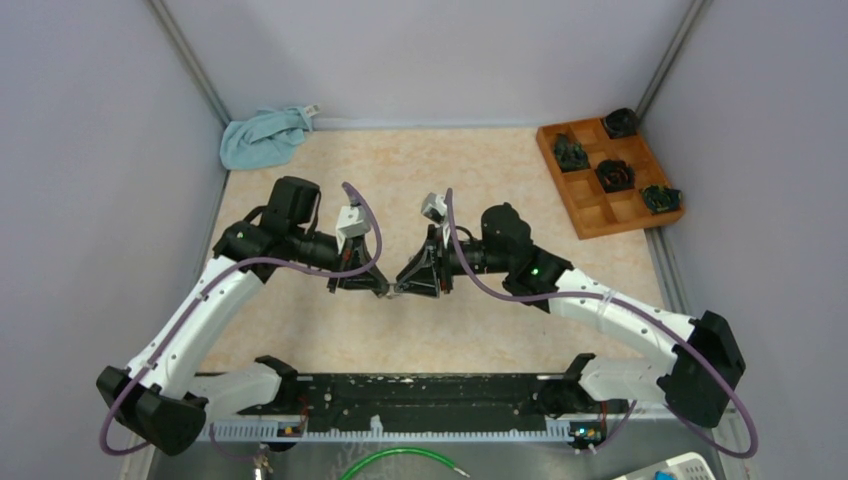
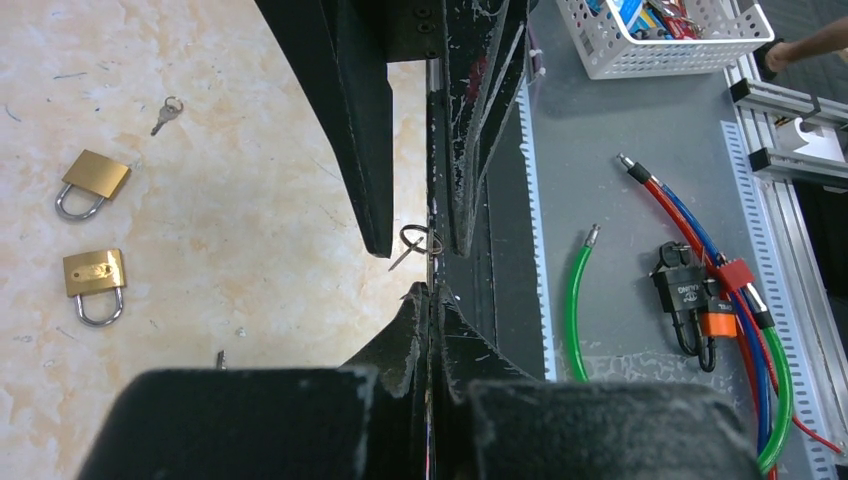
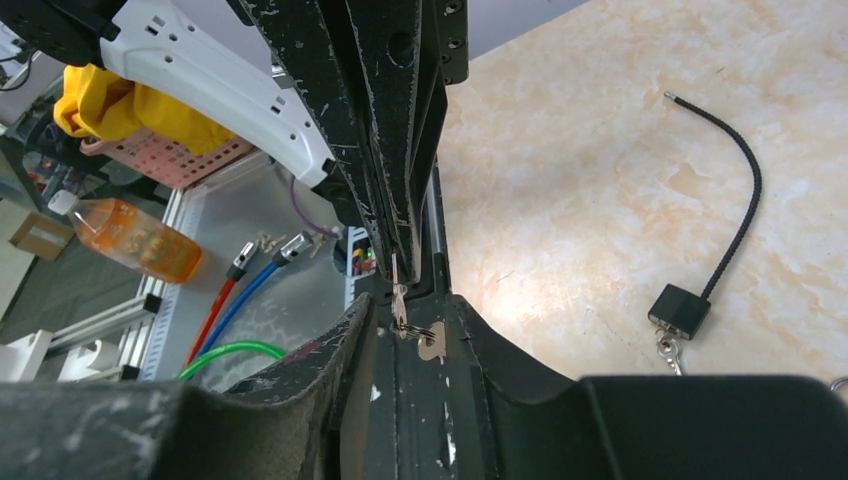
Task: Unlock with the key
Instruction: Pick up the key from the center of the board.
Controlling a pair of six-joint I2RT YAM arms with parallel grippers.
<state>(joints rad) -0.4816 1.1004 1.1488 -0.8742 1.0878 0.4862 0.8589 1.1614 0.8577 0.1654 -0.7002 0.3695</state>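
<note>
Key [image 3: 398, 298] clamped between left jaws, long axis pointing into right jaws, which stand apart around it.

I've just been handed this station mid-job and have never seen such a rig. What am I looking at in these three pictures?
Two robot arms, each ending in two fingers, are bolted at the near edge of a beige marbled table. One picture looks down from above and behind them. The other two come from a camera on each wrist.

The arms meet tip to tip over the middle of the table. The left arm's fingers are shut on a small silver key, and the right arm's fingers stand apart around its ring end.

On the table lie two brass padlocks, a loose small key, a black cable lock, a wooden compartment tray and a crumpled blue cloth.
</note>
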